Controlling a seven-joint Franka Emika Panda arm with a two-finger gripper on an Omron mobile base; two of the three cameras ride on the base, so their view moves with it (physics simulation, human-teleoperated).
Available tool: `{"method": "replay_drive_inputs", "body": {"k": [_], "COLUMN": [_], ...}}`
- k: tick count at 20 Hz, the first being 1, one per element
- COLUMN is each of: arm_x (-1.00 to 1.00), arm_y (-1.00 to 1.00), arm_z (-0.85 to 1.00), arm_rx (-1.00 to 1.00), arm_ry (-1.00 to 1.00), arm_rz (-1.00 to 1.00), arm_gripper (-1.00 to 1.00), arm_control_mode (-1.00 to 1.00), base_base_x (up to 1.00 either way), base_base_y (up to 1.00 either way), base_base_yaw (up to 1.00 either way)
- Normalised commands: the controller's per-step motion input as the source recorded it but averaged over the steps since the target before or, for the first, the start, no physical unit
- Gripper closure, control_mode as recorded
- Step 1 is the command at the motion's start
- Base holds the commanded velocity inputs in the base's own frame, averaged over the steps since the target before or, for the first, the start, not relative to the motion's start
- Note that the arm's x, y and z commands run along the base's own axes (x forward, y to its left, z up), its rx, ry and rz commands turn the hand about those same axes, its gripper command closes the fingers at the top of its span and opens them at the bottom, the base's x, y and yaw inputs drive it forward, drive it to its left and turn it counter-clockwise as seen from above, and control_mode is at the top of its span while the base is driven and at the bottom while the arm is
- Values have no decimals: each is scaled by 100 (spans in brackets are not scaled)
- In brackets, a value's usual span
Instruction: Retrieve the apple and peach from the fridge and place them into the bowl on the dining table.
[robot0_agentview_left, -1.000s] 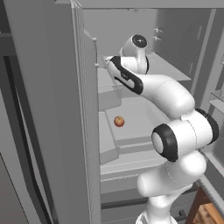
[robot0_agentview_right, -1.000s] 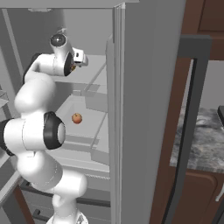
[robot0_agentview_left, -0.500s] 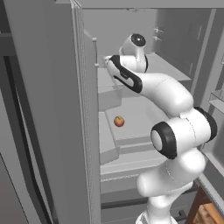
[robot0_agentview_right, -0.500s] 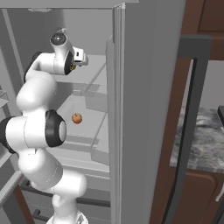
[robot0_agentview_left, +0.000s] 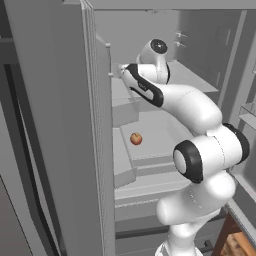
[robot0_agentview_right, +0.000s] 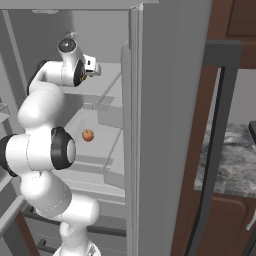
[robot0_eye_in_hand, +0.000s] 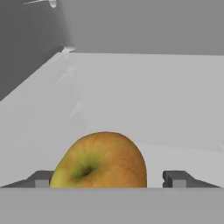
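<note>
With the fridge (robot0_agentview_left: 60, 125) doors swung wide, contents list as follows. Peach (robot0_agentview_left: 135, 138): lone on a middle shelf (robot0_agentview_left: 155, 131), below the arm (robot0_agentview_left: 190, 107). Apple (robot0_eye_in_hand: 99, 161): on an upper shelf, between the fingertips (robot0_eye_in_hand: 41, 179) in the hand view, touching the left one, gap to the right one. Gripper (robot0_eye_in_hand: 109, 179): jaws spread around the apple, not yet clamped. Table (robot0_agentview_right: 227, 160): stone top, right of the fridge.

Dark brown cabinet panel (robot0_agentview_right: 212, 100), right, upper; dark vertical bar (robot0_agentview_right: 216, 145) across it. Brown wooden cabinet corner (robot0_agentview_left: 235, 242), near right, low. Even, shadowless lighting.
</note>
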Motion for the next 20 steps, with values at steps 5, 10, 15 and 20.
{"method": "replay_drive_inputs", "body": {"k": [5,10,15,20], "arm_x": [2,-77,-100,-100], "arm_y": [0,-9,-40,-45], "arm_z": [-1,-1,-1,0], "arm_rx": [0,0,0,0], "arm_ry": [0,0,-2,-11], "arm_rz": [0,0,0,0], "arm_gripper": [100,100,100,100], "arm_control_mode": [-100,-100,-100,-100], "base_base_x": [0,0,0,0], "base_base_y": [0,0,0,0], "base_base_yaw": [0,0,0,0]}}
